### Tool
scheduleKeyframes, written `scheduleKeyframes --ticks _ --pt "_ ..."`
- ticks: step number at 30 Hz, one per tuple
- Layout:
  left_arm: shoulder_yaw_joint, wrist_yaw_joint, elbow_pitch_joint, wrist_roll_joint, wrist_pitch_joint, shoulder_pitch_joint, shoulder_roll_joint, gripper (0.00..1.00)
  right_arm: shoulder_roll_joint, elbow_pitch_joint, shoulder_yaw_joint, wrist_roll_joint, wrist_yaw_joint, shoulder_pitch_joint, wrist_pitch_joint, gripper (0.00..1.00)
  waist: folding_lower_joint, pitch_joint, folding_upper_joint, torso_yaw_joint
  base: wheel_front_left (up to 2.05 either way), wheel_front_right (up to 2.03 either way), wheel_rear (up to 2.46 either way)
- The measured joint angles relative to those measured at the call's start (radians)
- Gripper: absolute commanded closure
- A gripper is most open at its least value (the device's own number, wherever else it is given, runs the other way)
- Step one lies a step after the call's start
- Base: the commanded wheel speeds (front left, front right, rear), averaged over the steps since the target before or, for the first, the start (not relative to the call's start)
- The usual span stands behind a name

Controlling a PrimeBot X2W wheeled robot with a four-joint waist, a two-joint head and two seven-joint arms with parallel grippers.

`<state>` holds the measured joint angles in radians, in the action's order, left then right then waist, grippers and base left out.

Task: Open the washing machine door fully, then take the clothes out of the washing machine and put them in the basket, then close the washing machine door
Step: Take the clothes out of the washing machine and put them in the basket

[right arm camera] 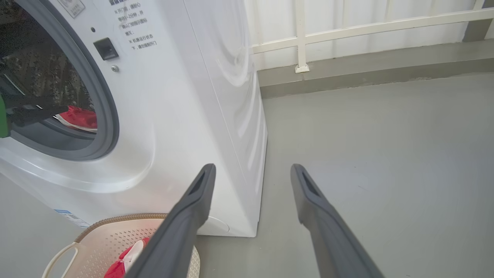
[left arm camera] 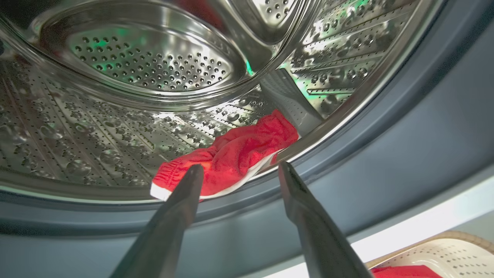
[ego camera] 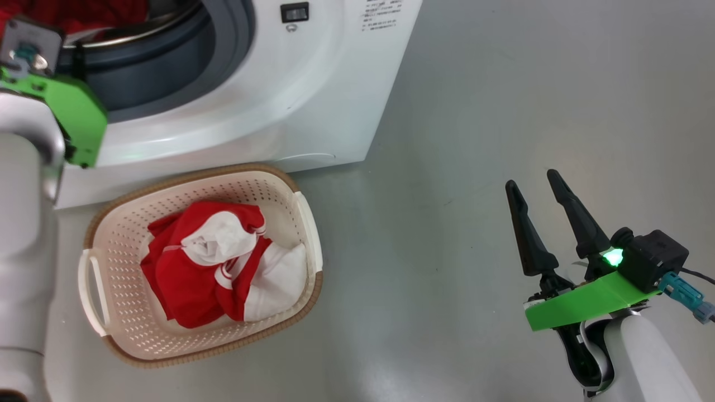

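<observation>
Clothes (left arm camera: 247, 143) lie just beyond L pincer (left arm camera: 240, 166) tips.

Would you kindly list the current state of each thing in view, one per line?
washing machine: mouth open
drum garment: lying at the drum's front lip
basket: upright on floor, holding clothes
left gripper: open, at the drum garment
right gripper: open, empty
</observation>
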<state>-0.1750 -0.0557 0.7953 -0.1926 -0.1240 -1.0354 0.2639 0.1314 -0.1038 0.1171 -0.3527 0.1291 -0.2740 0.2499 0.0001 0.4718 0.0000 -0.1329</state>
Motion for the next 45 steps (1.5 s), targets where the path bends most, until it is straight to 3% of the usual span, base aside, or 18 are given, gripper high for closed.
scheduleKeyframes --ticks 8,23,40,41,42,43,45 --pt "-0.032 0.017 0.168 -0.043 -0.017 -0.14 0.046 0.0 -0.008 -0.001 0.015 -0.001 0.0 -0.036 0.0 0.0 0.0 0.024 0.0 -0.026 0.0 0.0 0.0" --pt "-0.08 0.053 0.371 -0.079 -0.032 -0.26 0.099 0.0 -0.029 -0.012 0.061 -0.013 0.0 -0.036 0.0 0.0 0.0 0.049 0.0 -0.09 0.0 0.0 0.0" --pt "-0.098 0.107 0.471 -0.074 -0.024 -0.282 0.12 0.0 -0.032 -0.015 0.071 -0.019 0.0 -0.036 0.0 0.0 0.0 0.057 0.0 -0.137 0.0 0.0 0.0" --pt "-0.098 0.107 0.471 -0.074 -0.024 -0.282 0.12 0.04 -0.032 -0.015 0.071 -0.019 0.0 -0.036 0.0 0.0 0.0 0.057 0.0 -0.137 0.0 0.0 0.0" --pt "-0.099 0.11 0.474 -0.071 -0.025 -0.282 0.121 0.17 -0.032 -0.015 0.071 -0.019 0.0 -0.036 0.0 0.0 0.0 0.057 0.0 -0.139 0.0 0.0 0.0" --pt "-0.099 0.114 0.476 -0.068 -0.025 -0.282 0.122 0.44 -0.032 -0.015 0.072 -0.019 0.0 -0.036 0.0 0.0 0.0 0.057 0.0 -0.14 0.0 0.0 0.0" --pt "-0.101 0.115 0.479 -0.068 -0.026 -0.282 0.126 0.73 -0.032 -0.015 0.072 -0.02 0.0 -0.036 0.0 0.0 0.0 0.057 0.0 -0.143 0.0 0.0 0.0"
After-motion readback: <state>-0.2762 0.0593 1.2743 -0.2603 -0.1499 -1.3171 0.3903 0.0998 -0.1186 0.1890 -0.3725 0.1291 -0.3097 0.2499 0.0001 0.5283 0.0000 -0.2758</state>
